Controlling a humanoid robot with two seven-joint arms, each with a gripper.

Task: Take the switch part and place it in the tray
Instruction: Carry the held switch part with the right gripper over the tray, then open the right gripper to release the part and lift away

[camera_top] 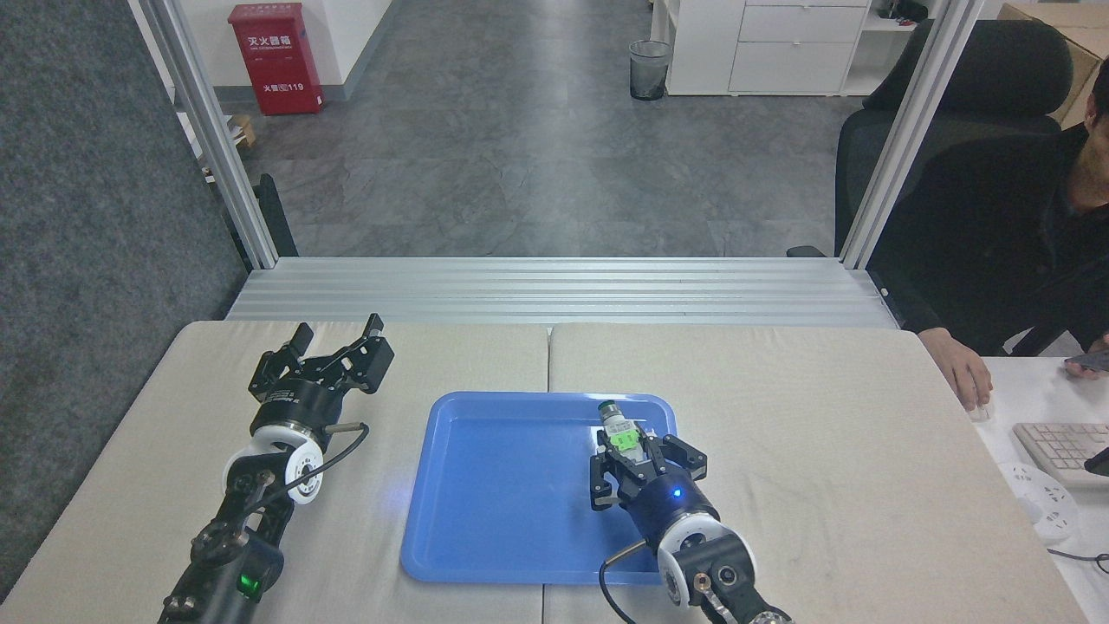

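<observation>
Cable loops from the right arm at the near edge, where the right gripper (630, 452) reaches over the blue tray (485, 520), its jaws closed on the switch part (620, 431). The part sticks out beyond the fingertips, green middle piece showing, dark cylindrical end pointing away, above the tray's far right corner. Left of the tray, apart from it, the left gripper (337, 332) hangs over the beige table (823, 416) with jaws spread and nothing between them. Beyond, at the right, a person's hand (966, 374) rests on a white desk.
</observation>
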